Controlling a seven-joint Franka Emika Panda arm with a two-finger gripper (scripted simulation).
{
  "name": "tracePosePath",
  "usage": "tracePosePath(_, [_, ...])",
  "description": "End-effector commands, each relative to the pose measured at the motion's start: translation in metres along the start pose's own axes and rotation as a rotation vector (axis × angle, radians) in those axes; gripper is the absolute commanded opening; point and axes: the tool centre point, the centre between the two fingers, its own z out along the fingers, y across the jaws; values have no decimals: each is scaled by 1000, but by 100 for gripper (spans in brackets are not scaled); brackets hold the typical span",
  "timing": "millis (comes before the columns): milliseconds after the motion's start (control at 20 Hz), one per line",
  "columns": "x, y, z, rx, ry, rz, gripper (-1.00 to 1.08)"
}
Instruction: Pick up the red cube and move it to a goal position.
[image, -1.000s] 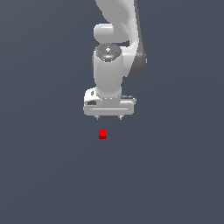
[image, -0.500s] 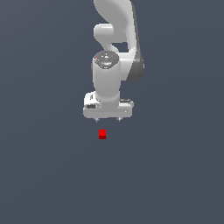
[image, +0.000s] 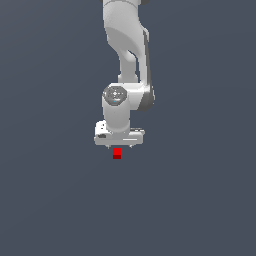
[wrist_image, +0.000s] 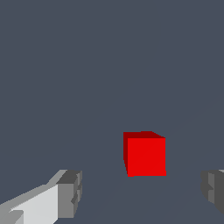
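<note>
The red cube (image: 117, 153) is a tiny bright red block on the dark grey floor, just below my white gripper head in the exterior view. In the wrist view the cube (wrist_image: 145, 154) lies between and just beyond my two grey fingertips (wrist_image: 70, 194), apart from both. My gripper (image: 120, 146) hangs low over the cube, its fingers mostly hidden behind the hand in the exterior view. The jaws stand wide apart and hold nothing. My gripper (wrist_image: 142, 192) shows in the wrist view with a wide gap.
The plain dark grey floor (image: 200, 200) spreads all around. The white arm (image: 125, 45) rises from the gripper toward the top of the exterior view. No other objects show.
My gripper has come down toward the cube, and the gap between hand and cube has nearly closed. The cube has not moved.
</note>
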Motion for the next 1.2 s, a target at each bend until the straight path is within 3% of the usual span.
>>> tracePosePath(0, [-1, 5, 23, 1, -2, -3, 100])
tracePosePath(300, [-2, 14, 58, 4, -5, -7, 100])
tracePosePath(650, [-2, 17, 71, 5, -6, -8, 100])
tracePosePath(700, [-2, 17, 71, 5, -6, -8, -100])
tracePosePath(1150, [-2, 17, 71, 5, -6, -8, -100])
